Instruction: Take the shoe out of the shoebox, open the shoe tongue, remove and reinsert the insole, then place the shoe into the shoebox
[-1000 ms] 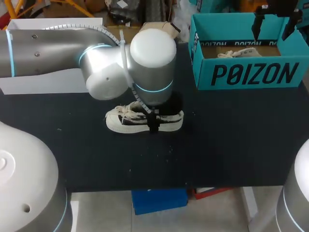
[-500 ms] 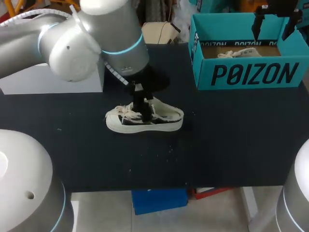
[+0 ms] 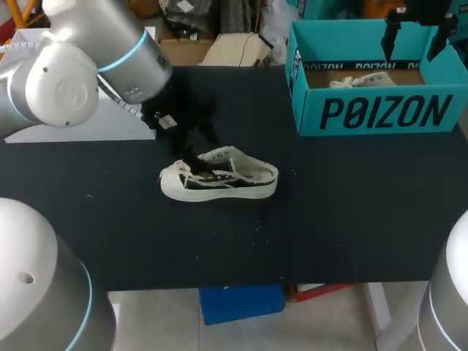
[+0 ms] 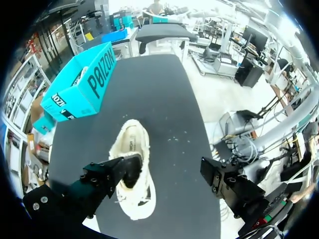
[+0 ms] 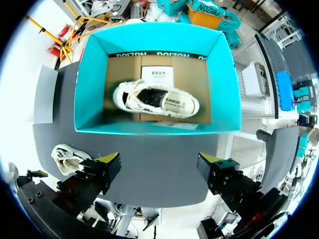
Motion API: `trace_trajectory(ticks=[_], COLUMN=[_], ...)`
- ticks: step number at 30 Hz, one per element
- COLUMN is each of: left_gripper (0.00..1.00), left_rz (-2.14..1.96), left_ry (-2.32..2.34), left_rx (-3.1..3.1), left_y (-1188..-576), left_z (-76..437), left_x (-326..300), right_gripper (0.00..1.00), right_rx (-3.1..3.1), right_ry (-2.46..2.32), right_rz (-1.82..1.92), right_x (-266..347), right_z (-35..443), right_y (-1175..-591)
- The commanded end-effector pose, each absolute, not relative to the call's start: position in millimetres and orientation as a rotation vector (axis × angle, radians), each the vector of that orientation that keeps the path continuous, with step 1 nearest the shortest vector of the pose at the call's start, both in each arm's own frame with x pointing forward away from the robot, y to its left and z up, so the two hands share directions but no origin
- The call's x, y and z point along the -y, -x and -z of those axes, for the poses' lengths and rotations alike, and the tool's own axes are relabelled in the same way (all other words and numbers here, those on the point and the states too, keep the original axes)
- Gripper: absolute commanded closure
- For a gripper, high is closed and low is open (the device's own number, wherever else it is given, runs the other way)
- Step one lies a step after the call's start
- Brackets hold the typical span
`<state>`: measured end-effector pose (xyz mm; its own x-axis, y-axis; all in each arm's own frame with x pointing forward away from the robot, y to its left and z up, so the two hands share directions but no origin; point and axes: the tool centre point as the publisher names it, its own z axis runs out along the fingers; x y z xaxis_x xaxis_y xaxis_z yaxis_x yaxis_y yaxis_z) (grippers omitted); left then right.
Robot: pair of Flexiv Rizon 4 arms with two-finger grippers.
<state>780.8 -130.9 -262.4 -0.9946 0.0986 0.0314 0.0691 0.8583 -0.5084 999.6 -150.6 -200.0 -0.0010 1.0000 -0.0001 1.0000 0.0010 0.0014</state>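
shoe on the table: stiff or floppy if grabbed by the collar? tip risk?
Probably floppy up top: the shoe looks like soft canvas, collar gaping, laces loose. The thick flat sole should stay stiff, so a push likely slides it rather than tipping it. Probably light.

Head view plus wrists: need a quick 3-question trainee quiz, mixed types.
1. True or false: one shoe lies on the table, outside the shoebox.
2. What is inside the shoebox? A) another shoe B) a loose insole C) nothing
3. Which gripper hangs above the shoebox?
Key: 1 true; 2 A; 3 the right gripper.
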Motion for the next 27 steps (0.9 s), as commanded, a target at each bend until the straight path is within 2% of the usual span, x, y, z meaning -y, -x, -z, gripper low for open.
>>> trace_trajectory(ticks=[1, 14, 18, 27], left_gripper=[0.00, 0.00, 0.00, 0.00], left_rz=[-0.929, -0.929, -1.036, -1.137], left_ry=[0.131, 0.131, 0.232, 0.142], left_rx=[2.943, 2.943, 3.018, 3.079], left_y=[-778, -778, -749, -748], left_z=[266, 266, 264, 251], left_x=[127, 127, 131, 105], right_gripper=[0.00, 0.00, 0.00, 0.00], right_rx=[-2.222, -2.222, -2.222, -2.222], right_ry=[-2.221, -2.221, -2.221, -2.221], right_rz=[-0.001, -0.001, -0.001, -0.001], right_x=[150, 150, 150, 150], right_z=[200, 200, 200, 200], right_y=[-1000, -1000, -1000, -1000])
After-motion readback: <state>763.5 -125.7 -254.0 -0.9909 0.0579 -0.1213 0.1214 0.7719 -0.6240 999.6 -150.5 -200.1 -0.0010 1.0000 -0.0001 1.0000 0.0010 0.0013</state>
